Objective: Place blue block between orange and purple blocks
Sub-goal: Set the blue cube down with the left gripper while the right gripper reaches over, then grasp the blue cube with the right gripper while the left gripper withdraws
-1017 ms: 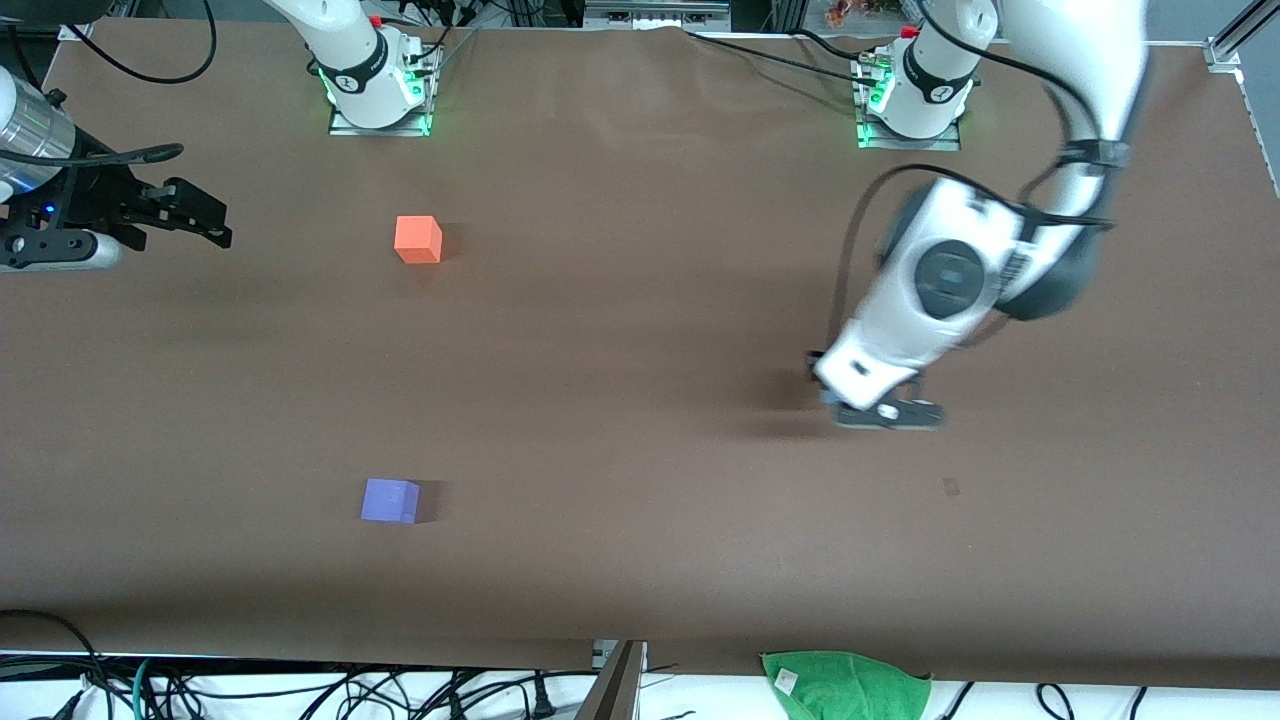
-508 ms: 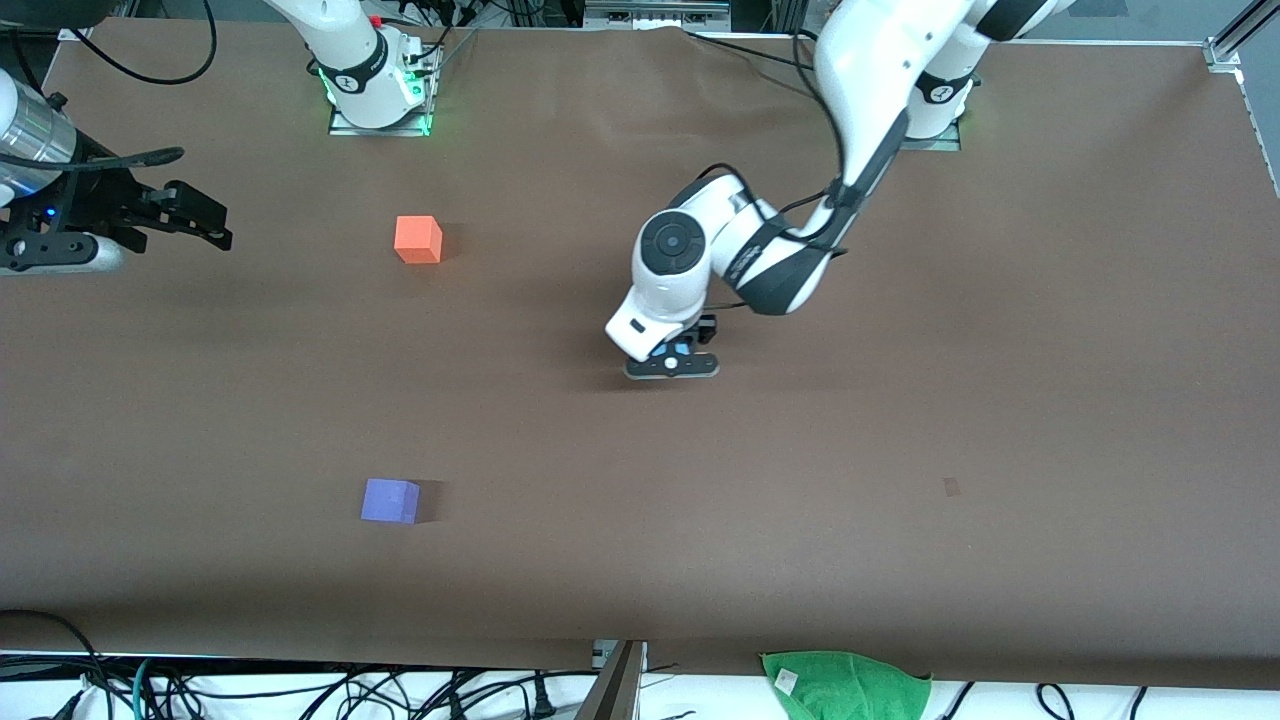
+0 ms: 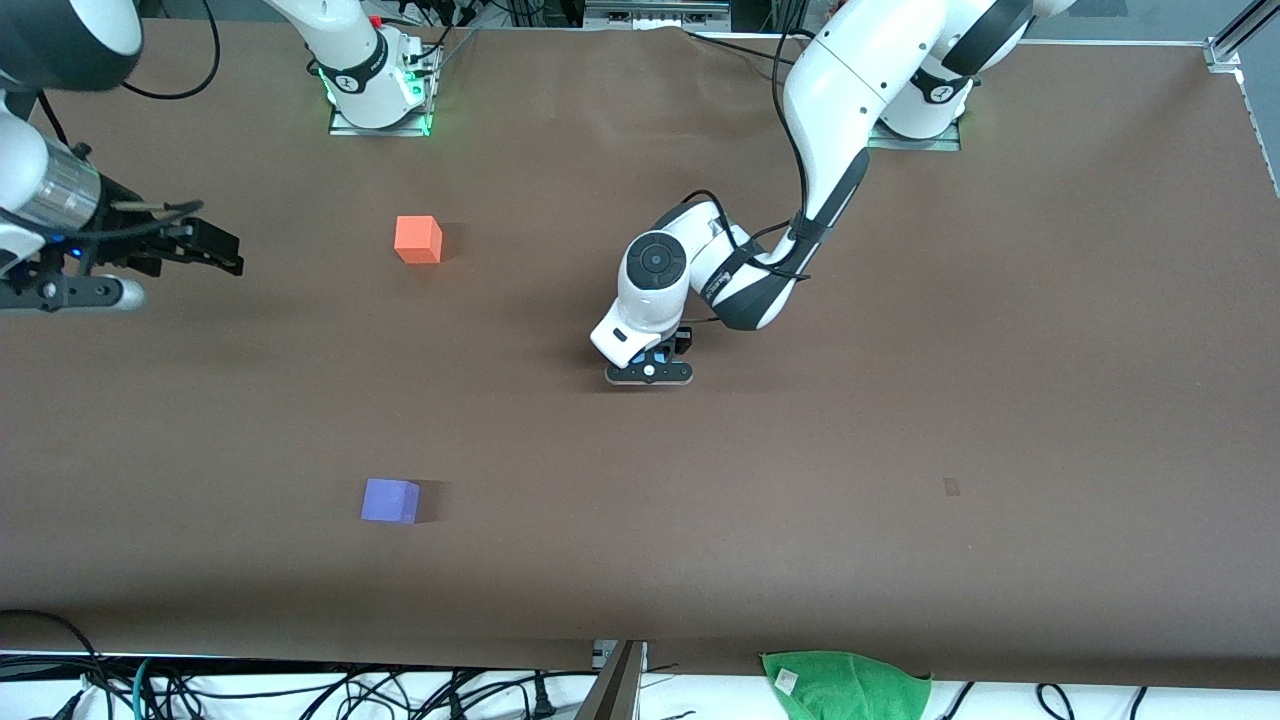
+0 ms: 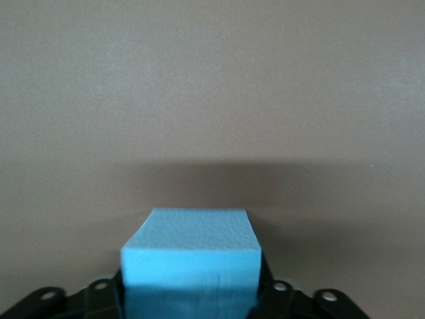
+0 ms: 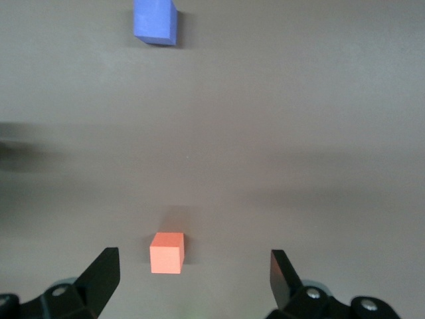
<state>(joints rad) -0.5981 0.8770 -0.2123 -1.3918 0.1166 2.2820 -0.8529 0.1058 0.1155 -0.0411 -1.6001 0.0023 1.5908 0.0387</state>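
Observation:
The orange block (image 3: 418, 240) sits on the brown table toward the right arm's end. The purple block (image 3: 390, 500) sits nearer to the front camera, in line with it. Both show in the right wrist view, orange (image 5: 167, 252) and purple (image 5: 155, 21). My left gripper (image 3: 650, 366) is low over the table's middle, opening around the blue block (image 4: 190, 252), which the hand almost hides in the front view. My right gripper (image 3: 215, 248) is open and empty, up over the right arm's end of the table, with its fingers (image 5: 99, 276) pointing toward the orange block.
A green cloth (image 3: 845, 685) lies at the table's near edge toward the left arm's end. A small dark mark (image 3: 951, 487) is on the table surface. Cables run along the near edge (image 3: 300, 690).
My left arm has swung from the left arm's end to the table's middle with the blue block, moving only slightly in the last half second. My right gripper has shifted a little.

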